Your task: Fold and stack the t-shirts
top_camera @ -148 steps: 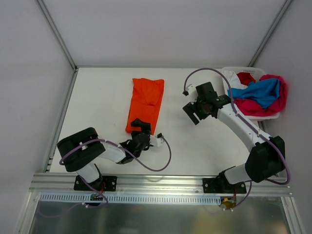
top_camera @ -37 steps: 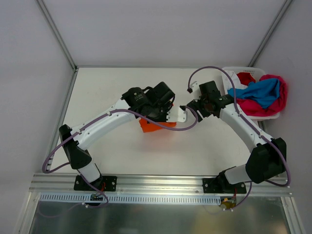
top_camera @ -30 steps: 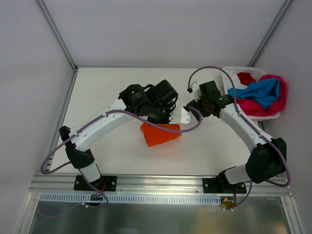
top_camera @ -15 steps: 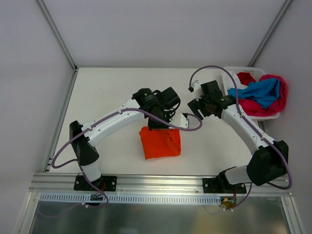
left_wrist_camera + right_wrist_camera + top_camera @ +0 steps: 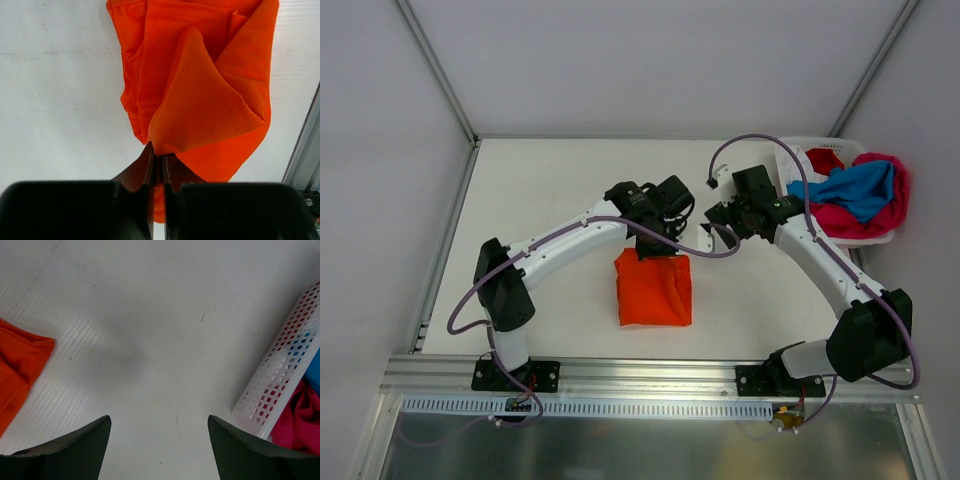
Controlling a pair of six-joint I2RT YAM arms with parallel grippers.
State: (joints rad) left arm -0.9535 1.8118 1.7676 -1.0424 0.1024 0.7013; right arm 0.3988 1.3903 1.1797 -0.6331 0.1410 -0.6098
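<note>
Orange t-shirt (image 5: 654, 290) fold tight between left fingers (image 5: 142, 170); right fingers (image 5: 70, 447) wide apart, clear of it.

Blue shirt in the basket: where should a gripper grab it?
Probably a raised wrinkle near the middle of the blue shirt, coming from straight above: it lies crumpled and uppermost in the basket, with nothing covering it.

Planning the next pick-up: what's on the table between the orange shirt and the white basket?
Nothing. The right wrist view shows only bare table between the orange shirt and the basket, with the open right claw hovering above that stretch.
</note>
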